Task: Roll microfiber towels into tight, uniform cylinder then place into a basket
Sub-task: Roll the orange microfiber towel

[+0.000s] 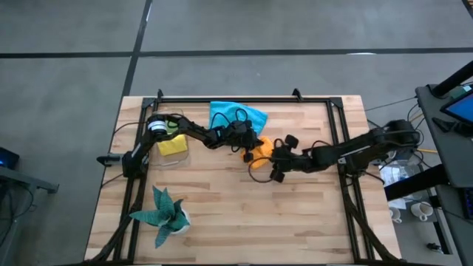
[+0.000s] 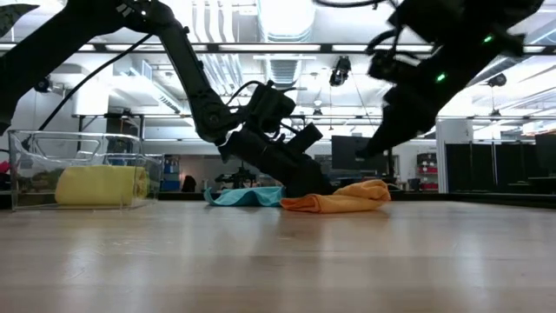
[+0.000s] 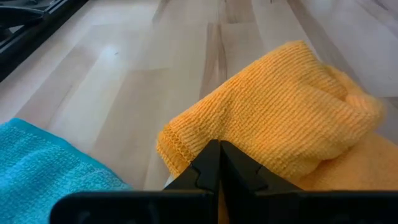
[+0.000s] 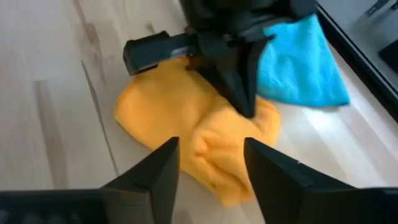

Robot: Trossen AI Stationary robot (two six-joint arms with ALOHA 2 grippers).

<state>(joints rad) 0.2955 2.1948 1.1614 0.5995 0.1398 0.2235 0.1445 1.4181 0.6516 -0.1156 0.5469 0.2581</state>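
- So far, one towel looked finished: a rolled yellow towel [image 2: 100, 185] lay inside the clear basket [image 2: 26, 143], which stood at the left side of the counter [image 1: 244, 214], just beside the left arm's base.
- From above, something lime green [image 1: 171, 125] showed at the basket's far edge next to the yellow roll; whether it was a second finished towel could not be told.
- An orange towel [image 1: 259, 151] sat near the middle of the counter, bunched and partly folded over itself, not yet a tight cylinder.
- Behind it, a bright blue towel [image 1: 235, 116] lay loose and unrolled, touching the orange one at its edge.
- By my reckoning, the orange roll was mid-way, and the blue towel had yet to be rolled and placed in the basket.
- The left gripper [image 3: 219, 163] had its jaws pressed together, resting on top of the orange towel.
- The right gripper [image 4: 210, 163] hovered just over the orange towel's near side with its jaws apart, holding nothing; its fingers [image 4: 163, 168] straddled the bunched cloth without clearly touching it.
- A teal spiky plant [image 1: 164, 210] in a white pot stood at the counter's near left, well apart from the work.
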